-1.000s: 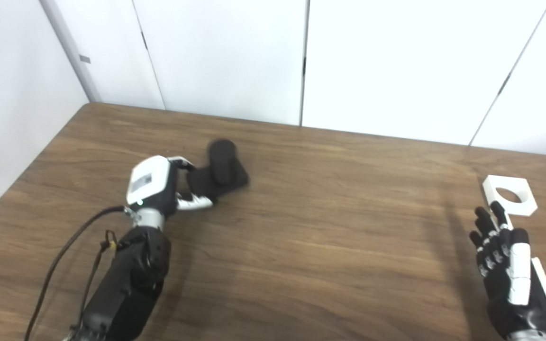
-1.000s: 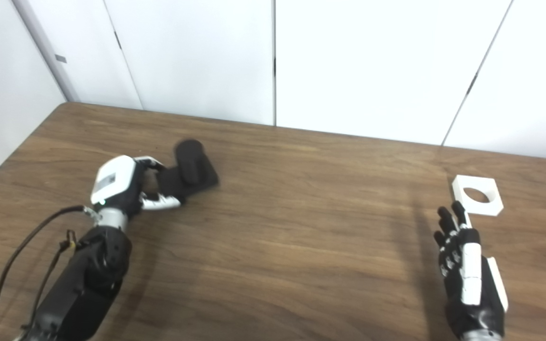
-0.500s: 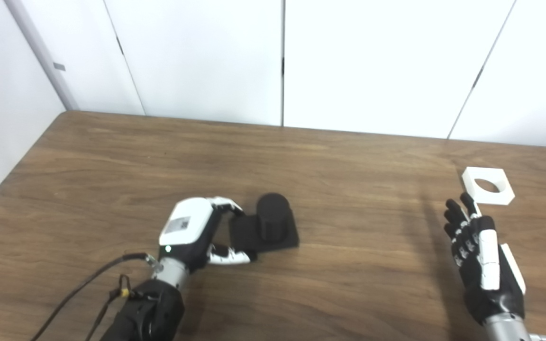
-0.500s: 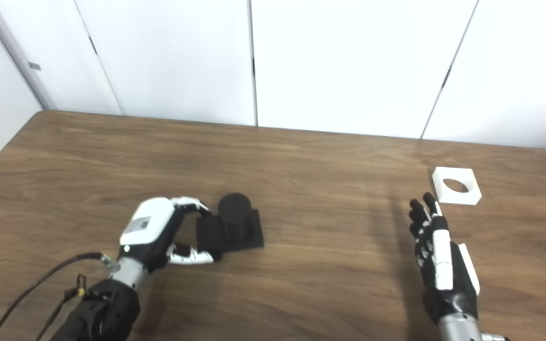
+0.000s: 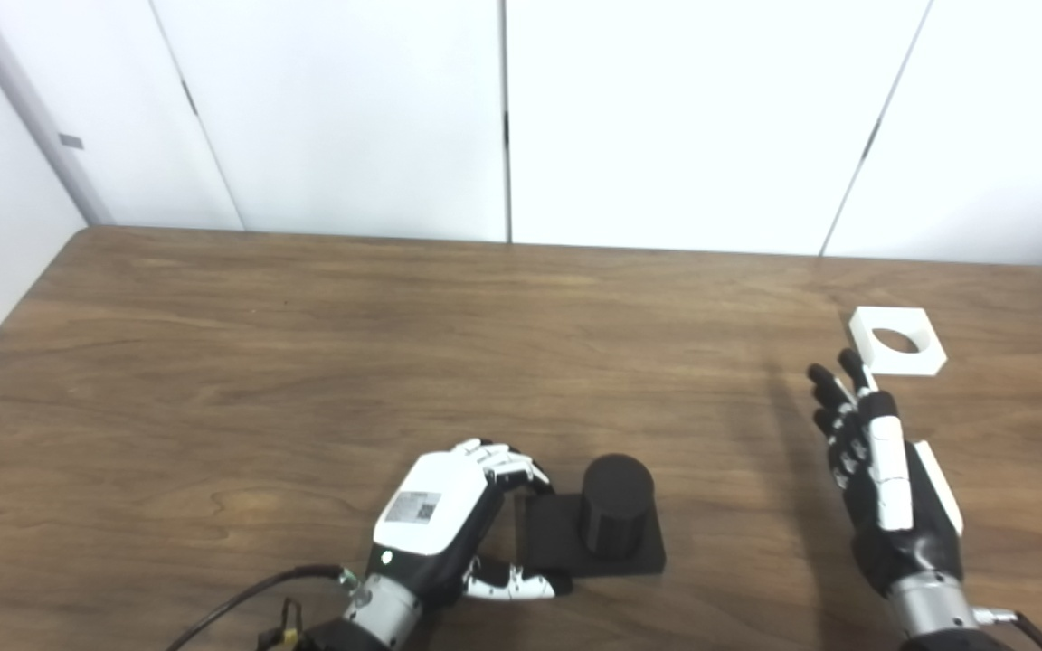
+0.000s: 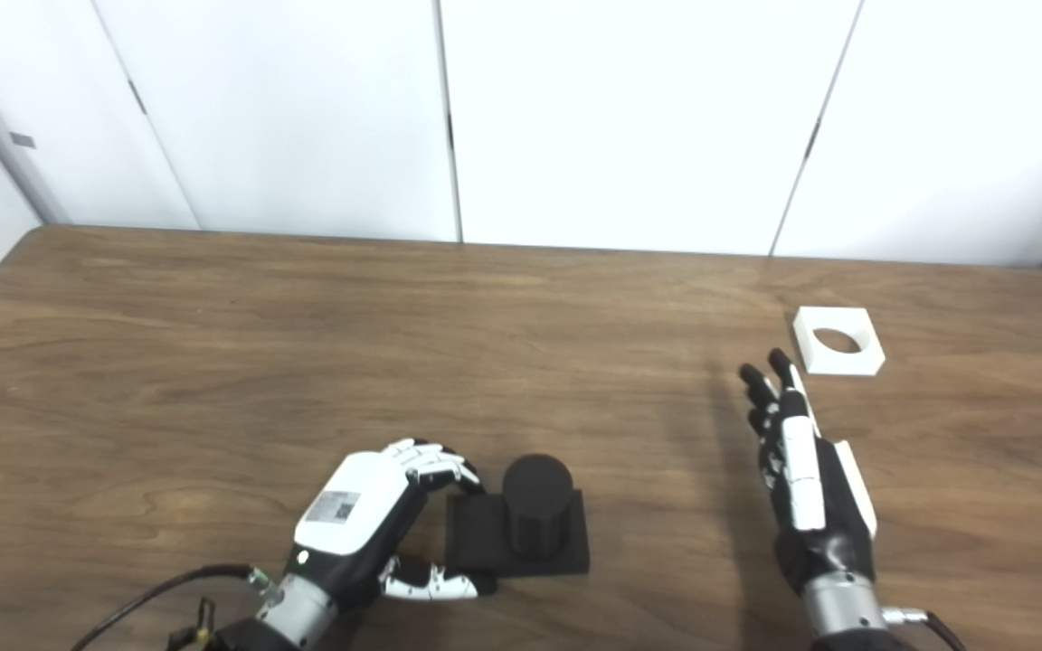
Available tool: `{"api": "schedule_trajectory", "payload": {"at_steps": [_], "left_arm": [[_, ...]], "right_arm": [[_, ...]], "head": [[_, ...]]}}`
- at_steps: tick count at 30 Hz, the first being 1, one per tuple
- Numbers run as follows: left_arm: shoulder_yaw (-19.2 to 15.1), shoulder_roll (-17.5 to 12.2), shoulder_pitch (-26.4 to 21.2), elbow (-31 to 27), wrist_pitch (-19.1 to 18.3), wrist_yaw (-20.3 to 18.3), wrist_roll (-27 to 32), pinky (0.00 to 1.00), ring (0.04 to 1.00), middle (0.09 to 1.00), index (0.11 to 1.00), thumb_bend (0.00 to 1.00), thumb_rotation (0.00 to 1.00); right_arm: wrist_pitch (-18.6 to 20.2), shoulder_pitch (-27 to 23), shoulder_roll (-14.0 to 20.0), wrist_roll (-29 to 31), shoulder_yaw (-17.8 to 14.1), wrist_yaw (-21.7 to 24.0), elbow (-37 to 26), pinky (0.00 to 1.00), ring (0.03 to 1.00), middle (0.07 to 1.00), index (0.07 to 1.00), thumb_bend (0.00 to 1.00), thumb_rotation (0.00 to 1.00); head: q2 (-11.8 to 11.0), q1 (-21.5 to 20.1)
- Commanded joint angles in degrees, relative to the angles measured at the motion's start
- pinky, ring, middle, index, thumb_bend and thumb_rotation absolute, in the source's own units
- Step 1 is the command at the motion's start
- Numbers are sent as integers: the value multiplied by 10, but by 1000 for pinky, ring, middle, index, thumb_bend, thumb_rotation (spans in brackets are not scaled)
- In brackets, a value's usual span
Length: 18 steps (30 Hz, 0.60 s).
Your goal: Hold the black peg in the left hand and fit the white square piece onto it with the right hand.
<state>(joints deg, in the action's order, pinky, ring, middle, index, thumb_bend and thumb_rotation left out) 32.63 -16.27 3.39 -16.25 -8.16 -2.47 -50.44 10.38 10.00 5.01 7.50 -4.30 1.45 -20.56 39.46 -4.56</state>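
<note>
Filling most of both head views, the wooden table [image 5: 213,344] runs back to a wall of white panels [image 5: 503,117]. Nothing else stands on it but the two task parts.

Next in size are the two hands. At about 7 o'clock in the picture, the left hand [image 5: 449,529] has fingers and thumb curled onto the left edge of the black peg's flat square base. At about 4 o'clock the right hand [image 5: 883,475] is held flat and spread, edge-on, with its fingertips [image 5: 833,380] aimed toward 12 o'clock and nothing in it.

Then the black peg [image 5: 613,515]: a short upright cylinder on a square plate that looks to be lying flat on the table, just right of the left hand, axis vertical. It seems pinched at the base rather than lifted.

Smallest is the white square piece [image 5: 897,340], flat on the table at roughly 2 o'clock in the picture, round hole facing up. From the right hand's fingertips it lies toward 1 o'clock, near but not touching, so the right hand is plainly the nearer one; the left hand and peg are well apart from it, off toward 8 o'clock. The coming reach likely runs forward and slightly right, then carries the piece back toward the peg.
</note>
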Motion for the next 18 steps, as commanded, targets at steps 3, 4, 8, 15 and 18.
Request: {"api": "schedule_trajectory", "payload": {"at_steps": [3,4,8,15,18], "left_arm": [[34,-6,35,19,22,-42,-13,901,834,774,490,505,57],[34,-7,36,19,25,-42,-13,894,835,773,490,505,57],[31,-9,36,19,35,-41,-9,889,836,776,490,505,57],[32,-10,32,18,47,-43,-23,892,837,778,490,504,57],[34,-9,30,22,53,-41,-31,890,836,775,489,504,57]], "right_arm": [[-18,55,-22,-10,9,-7,-15,1000,975,919,1000,503,1000],[-18,56,-21,-11,10,-8,-14,1000,975,917,1000,517,1000],[-16,59,-20,-16,12,-8,-14,1000,973,916,1000,544,1000],[-22,59,-22,-11,12,-5,-7,1000,982,934,1000,536,1000],[-38,60,-27,0,2,-10,-3,969,956,921,1000,513,970]], "head": [[-2,-8],[-4,-14],[-5,-21],[-19,-72],[-23,-82]]}}
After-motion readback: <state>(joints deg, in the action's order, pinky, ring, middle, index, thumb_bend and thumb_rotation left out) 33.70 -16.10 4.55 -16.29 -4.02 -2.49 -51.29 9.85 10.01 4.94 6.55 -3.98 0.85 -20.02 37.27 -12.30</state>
